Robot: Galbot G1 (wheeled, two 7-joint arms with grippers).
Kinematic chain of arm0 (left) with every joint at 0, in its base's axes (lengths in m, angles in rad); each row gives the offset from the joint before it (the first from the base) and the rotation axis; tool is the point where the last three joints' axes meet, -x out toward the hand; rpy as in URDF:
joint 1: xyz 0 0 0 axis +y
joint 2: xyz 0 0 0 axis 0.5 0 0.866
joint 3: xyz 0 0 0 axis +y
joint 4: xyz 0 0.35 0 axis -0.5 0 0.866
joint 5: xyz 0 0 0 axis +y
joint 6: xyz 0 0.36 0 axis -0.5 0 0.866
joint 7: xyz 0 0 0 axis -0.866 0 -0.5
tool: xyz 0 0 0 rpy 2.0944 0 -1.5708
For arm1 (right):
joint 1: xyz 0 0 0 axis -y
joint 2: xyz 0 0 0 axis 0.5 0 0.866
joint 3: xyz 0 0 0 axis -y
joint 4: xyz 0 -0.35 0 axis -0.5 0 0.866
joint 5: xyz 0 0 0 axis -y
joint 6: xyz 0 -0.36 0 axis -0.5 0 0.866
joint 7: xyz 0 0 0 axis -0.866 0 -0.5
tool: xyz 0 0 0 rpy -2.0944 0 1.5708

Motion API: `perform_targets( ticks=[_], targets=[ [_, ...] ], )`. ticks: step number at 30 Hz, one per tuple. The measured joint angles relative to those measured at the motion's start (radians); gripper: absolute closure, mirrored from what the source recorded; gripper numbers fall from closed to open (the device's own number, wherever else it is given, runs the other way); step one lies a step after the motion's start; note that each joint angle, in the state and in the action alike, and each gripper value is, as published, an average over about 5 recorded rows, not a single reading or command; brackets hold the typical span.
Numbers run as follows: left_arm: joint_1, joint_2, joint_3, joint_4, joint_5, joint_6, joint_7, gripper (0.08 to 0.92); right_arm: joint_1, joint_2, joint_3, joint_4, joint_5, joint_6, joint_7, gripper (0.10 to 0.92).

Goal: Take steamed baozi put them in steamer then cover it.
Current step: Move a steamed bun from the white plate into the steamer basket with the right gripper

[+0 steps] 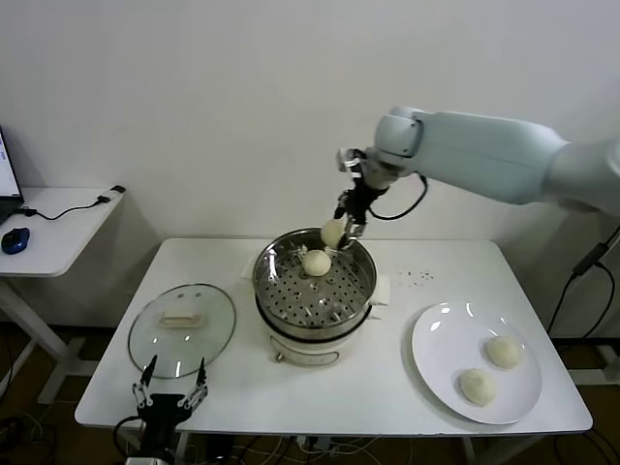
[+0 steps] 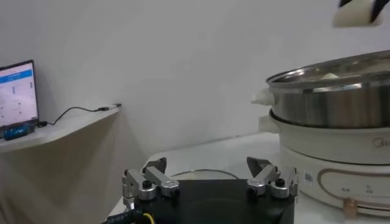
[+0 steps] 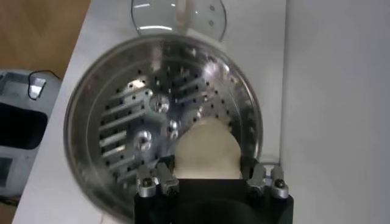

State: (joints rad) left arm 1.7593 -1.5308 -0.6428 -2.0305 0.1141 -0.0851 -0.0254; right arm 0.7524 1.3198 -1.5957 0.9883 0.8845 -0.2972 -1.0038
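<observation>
Right tool (image 1: 341, 231) is clamped on one steamed baozi (image 1: 333, 232), its fingers (image 3: 159, 181) pressed in against the bun's sides, and it hangs just above the far rim of the steamer (image 1: 360, 291). From the right wrist camera the held bun (image 3: 206, 151) shows as a smooth, cream-white, rounded lump that hides part of the perforated tray (image 3: 134, 128) beneath it. A second bun (image 1: 316, 263) already rests on that tray, toward the steamer's far side, just below the held one and apart from it. It is round and pale with an unbroken skin.

Two more buns (image 1: 503, 351) (image 1: 477, 387) lie on the white plate (image 1: 436, 358), to the steamer's right on the counter (image 1: 407, 407); they sit near each other without touching.

Left tool (image 1: 170, 395) is parked low at the counter's near edge, on the steamer's left, its fingers (image 2: 149, 184) spread wide apart and holding nothing. The glass lid (image 1: 182, 327) lies flat on the counter between that tool and the steamer, knob upward.

The steamer itself is a shiny steel pot on a white base (image 2: 332, 152), uncovered.
</observation>
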Motion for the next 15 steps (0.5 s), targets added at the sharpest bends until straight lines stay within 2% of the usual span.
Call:
perform_targets(
  ticks=[15],
  targets=[
    [0.013,0.008,-0.007,-0.001,0.001,-0.012,-0.002,0.177,-0.178,0.143,0.043,-0.104,-0.054,0.001,0.011,0.338]
  ],
)
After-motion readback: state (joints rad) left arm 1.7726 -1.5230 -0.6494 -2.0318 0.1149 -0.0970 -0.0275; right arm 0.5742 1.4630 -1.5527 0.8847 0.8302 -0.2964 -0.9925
